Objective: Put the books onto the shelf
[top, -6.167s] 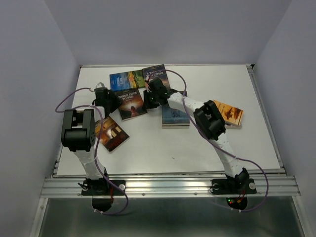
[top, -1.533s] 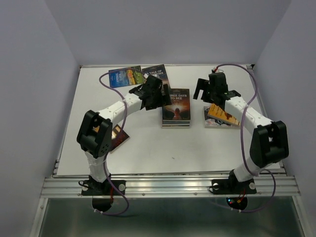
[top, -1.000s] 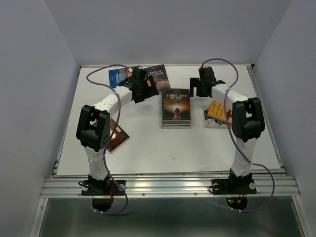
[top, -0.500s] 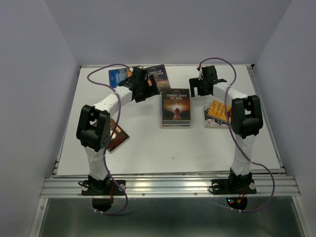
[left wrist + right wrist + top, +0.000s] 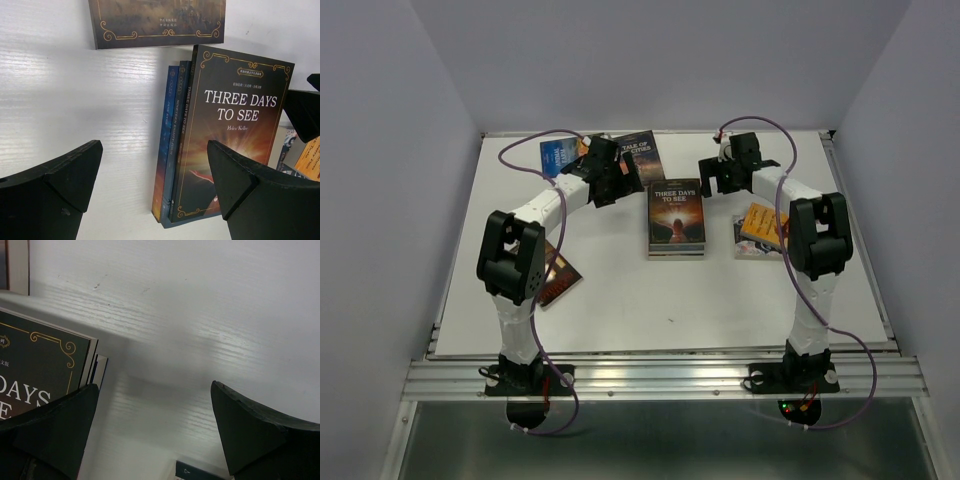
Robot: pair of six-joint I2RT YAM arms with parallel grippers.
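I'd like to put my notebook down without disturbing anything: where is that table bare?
The widest bare stretch of table is the near part, in front of the centre stack. The far right corner, beyond the orange book, is bare too. Crowded: far middle, by left pincer and right pincer.

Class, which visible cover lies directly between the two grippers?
Three Days to See, the dark cover topping the centre stack; the other covers lie outside that gap.

High rear camera looks down; close wrist cameras share book stack (image 5: 220, 150)
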